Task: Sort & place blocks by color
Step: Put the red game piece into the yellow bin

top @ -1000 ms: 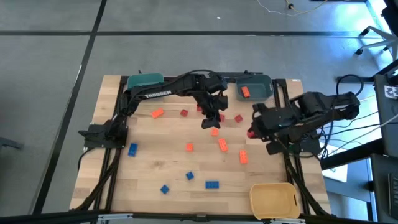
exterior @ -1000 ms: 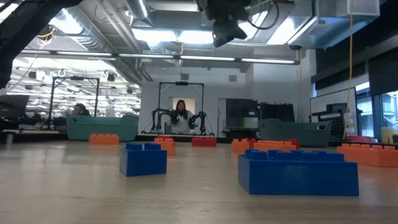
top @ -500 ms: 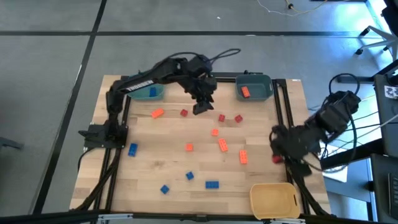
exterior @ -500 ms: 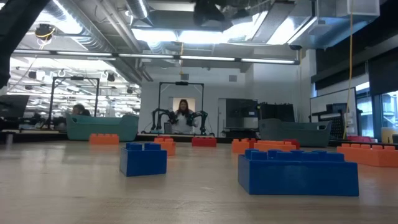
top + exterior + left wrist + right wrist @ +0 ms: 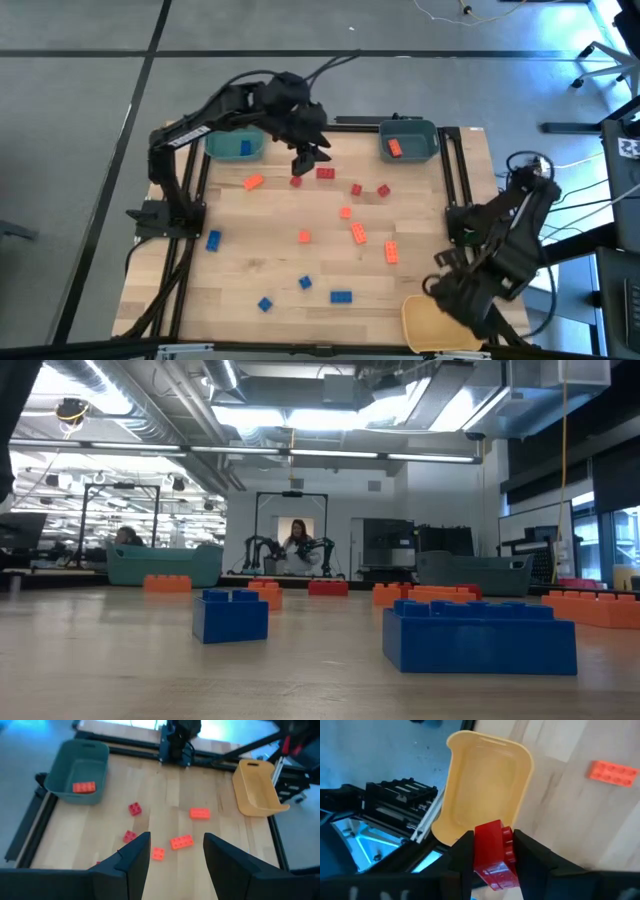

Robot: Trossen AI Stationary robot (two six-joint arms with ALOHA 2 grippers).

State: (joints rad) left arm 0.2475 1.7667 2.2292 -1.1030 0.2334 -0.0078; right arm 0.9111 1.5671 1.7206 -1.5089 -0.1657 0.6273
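Observation:
Blue, orange and red blocks lie scattered on the wooden table (image 5: 250, 270). Among them are an orange block (image 5: 358, 233), a red one (image 5: 325, 173) and a blue one (image 5: 341, 296). My left gripper (image 5: 305, 160) hangs open high over the far middle of the table, nothing between its fingers (image 5: 135, 860). My right gripper (image 5: 445, 290) is at the near right, shut on a red block (image 5: 492, 852) beside the yellow bin (image 5: 485, 785). My right gripper pinches the red block by two opposite sides (image 5: 479, 851) between its two fingers. They come from above, pointing steeply down. The block is lifted clear, over the yellow bin's edge, with its studs turned toward one finger (image 5: 530, 857).
A teal bin (image 5: 235, 145) at the far left holds a blue block. A grey-blue bin (image 5: 408, 140) at the far right holds an orange block (image 5: 394, 148). The yellow bin (image 5: 440, 318) stands at the near right corner. Black frame rails run along both table sides.
My left gripper has risen from the table's middle and drawn back toward the far left, still open. My right gripper has swung from the right middle toward the near edge with the red block and tipped further downward, ending beside the yellow bin.

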